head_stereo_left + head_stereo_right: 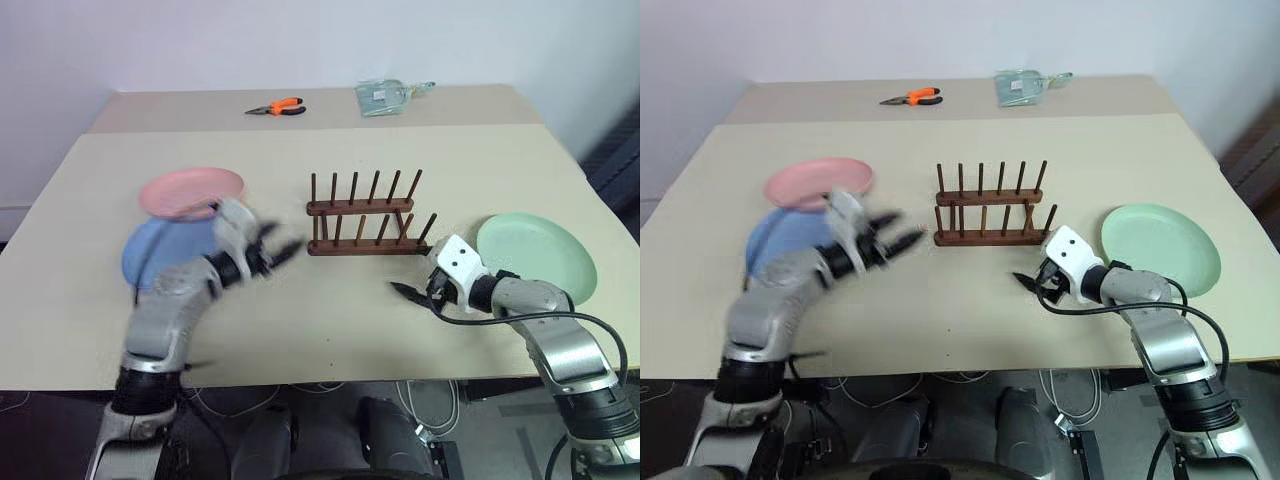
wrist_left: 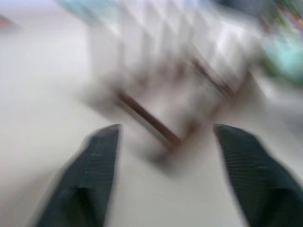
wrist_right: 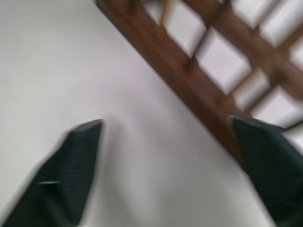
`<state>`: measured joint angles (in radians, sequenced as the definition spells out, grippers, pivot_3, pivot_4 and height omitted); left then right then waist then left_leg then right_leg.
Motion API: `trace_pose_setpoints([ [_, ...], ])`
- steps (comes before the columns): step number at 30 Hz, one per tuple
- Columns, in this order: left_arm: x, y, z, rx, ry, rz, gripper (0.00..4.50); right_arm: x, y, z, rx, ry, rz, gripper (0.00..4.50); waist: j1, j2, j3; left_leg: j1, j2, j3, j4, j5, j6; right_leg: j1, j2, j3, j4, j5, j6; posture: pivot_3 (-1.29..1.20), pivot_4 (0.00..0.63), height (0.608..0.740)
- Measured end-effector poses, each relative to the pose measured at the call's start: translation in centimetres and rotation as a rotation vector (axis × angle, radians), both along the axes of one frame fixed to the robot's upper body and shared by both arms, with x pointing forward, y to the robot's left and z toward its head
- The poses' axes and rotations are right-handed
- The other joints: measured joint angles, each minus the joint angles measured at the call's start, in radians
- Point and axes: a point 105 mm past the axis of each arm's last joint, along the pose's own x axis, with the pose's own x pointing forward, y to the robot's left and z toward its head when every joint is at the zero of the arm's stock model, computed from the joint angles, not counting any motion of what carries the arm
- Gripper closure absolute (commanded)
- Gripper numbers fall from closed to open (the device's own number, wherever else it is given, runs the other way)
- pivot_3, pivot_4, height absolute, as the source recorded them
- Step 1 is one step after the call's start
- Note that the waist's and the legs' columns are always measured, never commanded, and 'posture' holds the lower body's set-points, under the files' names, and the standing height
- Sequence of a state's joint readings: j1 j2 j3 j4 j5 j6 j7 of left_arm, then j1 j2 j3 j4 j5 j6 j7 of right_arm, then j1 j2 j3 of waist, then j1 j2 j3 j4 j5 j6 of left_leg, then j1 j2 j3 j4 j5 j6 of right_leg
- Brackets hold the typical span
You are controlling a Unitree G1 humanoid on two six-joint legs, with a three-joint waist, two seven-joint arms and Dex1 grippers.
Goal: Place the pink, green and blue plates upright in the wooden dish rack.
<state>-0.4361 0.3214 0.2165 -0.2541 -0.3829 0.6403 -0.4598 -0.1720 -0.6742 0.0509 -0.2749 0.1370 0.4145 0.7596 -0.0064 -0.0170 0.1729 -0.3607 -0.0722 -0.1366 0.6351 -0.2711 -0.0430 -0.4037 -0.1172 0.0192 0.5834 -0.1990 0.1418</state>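
Both claws, left (image 1: 285, 245) and right (image 1: 410, 293), gape empty; no writing legible

Beige table (image 1: 330, 330) (two tops butted together), plain pale wall (image 1: 200, 40), cables on floor (image 1: 430, 400)

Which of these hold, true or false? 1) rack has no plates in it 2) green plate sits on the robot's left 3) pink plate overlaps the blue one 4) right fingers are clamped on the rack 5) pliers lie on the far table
1) The wooden dish rack has no plates in it: true.
2) The green plate is on the robot's left: false, it lies flat on the right.
3) The pink plate overlaps the blue plate: true.
4) The right gripper is clamped on the rack: false, its fingers are spread and hold nothing.
5) Orange-handled pliers lie on the far table: true.
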Motion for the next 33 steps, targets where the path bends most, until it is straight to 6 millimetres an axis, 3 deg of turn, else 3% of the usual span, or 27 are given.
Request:
trace_pose_setpoints([
  [3, 1.7, 4.9, 4.3, -0.184, -0.075, 0.335, 0.12, -0.1, 0.5, -0.5, -0.013, 0.010, 0.022, 0.00, 0.000, -0.002, 0.000, 0.001, -0.001, 0.000, -0.001, 0.000, 0.000, 0.001, 0.000, 0.000, -0.002, 0.000, 0.001, 0.00, 0.150, 0.740],
  [5, 1.8, 7.6, 5.2, -0.295, -0.061, 0.524, 0.12, 0.0, 0.9, -0.9, -0.016, 0.020, 0.035, 0.00, -0.002, -0.002, 0.001, 0.001, -0.001, 0.000, -0.002, 0.000, 0.000, 0.001, 0.000, 0.001, -0.002, 0.000, 0.001, 0.00, 0.150, 0.740],
  [10, 1.0, 11.7, 1.3, -0.528, 0.148, 0.835, 0.12, 0.8, 1.0, -0.5, -0.016, -0.001, 0.041, 0.00, -0.004, -0.005, 0.002, 0.001, -0.001, 0.001, -0.003, 0.000, -0.001, -0.001, 0.000, 0.001, -0.001, 0.000, 0.001, 0.00, 0.150, 0.740],
  [19, 1.0, 11.9, -3.4, -0.823, 0.410, 0.787, 0.12, 1.0, 1.4, -0.2, -0.015, -0.027, 0.059, 0.00, 0.004, -0.011, 0.005, 0.001, -0.001, 0.001, -0.002, 0.000, -0.001, 0.000, 0.000, 0.001, -0.002, 0.000, 0.001, 0.00, 0.150, 0.740],
  [22, 2.1, 11.6, -4.3, -0.916, 0.488, 0.768, 1.02, 1.1, 1.2, -0.2, -0.016, -0.038, 0.039, 0.00, 0.015, -0.011, 0.005, 0.001, -0.001, 0.001, -0.002, 0.000, -0.001, 0.000, 0.000, 0.001, -0.002, 0.000, 0.001, 0.00, 0.150, 0.740],
  [29, 3.3, 11.0, -5.2, -0.982, 0.549, 0.732, 4.49, 0.1, -0.2, 0.2, -0.038, -0.038, 0.010, 0.00, 0.021, -0.012, 0.005, -0.001, -0.001, 0.001, -0.002, 0.000, -0.002, -0.001, 0.000, 0.001, -0.002, 0.002, -0.003, 0.00, 0.150, 0.740],
  [31, 3.5, 10.6, -4.4, -0.962, 0.513, 0.687, 4.49, -0.4, -0.9, 1.2, -0.032, -0.022, 0.017, 0.00, 0.020, -0.013, 0.006, -0.001, -0.001, 0.001, -0.002, 0.000, -0.002, -0.001, 0.000, 0.001, -0.002, 0.002, -0.003, 0.00, 0.150, 0.740],
  [33, 3.7, 9.0, -1.7, -0.862, 0.412, 0.580, 4.49, -0.7, -1.5, 3.3, -0.015, -0.040, 0.028, 0.00, 0.020, -0.014, 0.007, -0.004, -0.001, 0.000, -0.001, 0.001, -0.002, -0.003, 0.000, 0.000, -0.002, 0.002, -0.003, 0.00, 0.150, 0.740],
])
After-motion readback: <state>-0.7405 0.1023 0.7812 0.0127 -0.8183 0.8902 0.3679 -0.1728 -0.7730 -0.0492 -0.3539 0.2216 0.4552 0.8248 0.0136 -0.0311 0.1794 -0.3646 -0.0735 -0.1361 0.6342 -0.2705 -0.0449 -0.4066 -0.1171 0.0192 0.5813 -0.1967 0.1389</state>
